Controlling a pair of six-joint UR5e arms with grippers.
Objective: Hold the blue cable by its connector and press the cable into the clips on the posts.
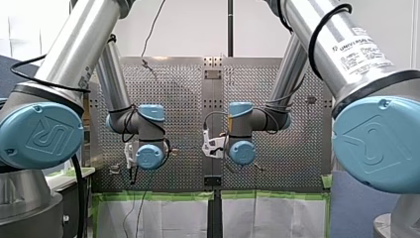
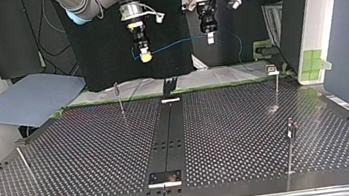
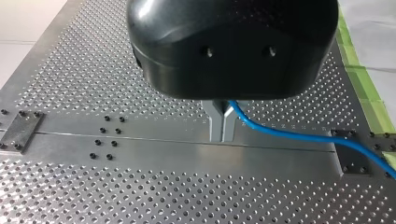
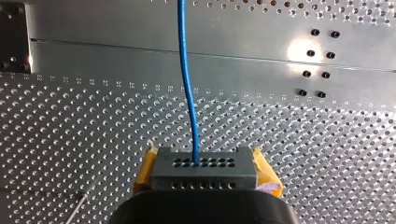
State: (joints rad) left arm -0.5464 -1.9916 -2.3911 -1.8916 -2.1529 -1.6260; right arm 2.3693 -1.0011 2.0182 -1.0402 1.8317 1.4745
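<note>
Main risk: the blue cable could slip through my left gripper, or go slack and miss a clip, in my judgement, if the two arms come down out of step; a pull the other way could cock the connector between the yellow pads
Second risk: the thin posts stand well below both grippers and apart from them in the top view, so a slightly misaimed approach could bend one or miss its clip
Right claw: my right gripper is clamped on the dark multi-hole connector, which sits squarely between its pads; the cable leaves the block's face and runs straight ahead of the fingers
Left claw: the metal fingers are pinched together on the cable, which comes out beside the fingertips and trails off to one side
Cable: strung in the air between the two grippers, high over the perforated table, then on past my left gripper to the post at the far right in the top view, which holds it
</note>
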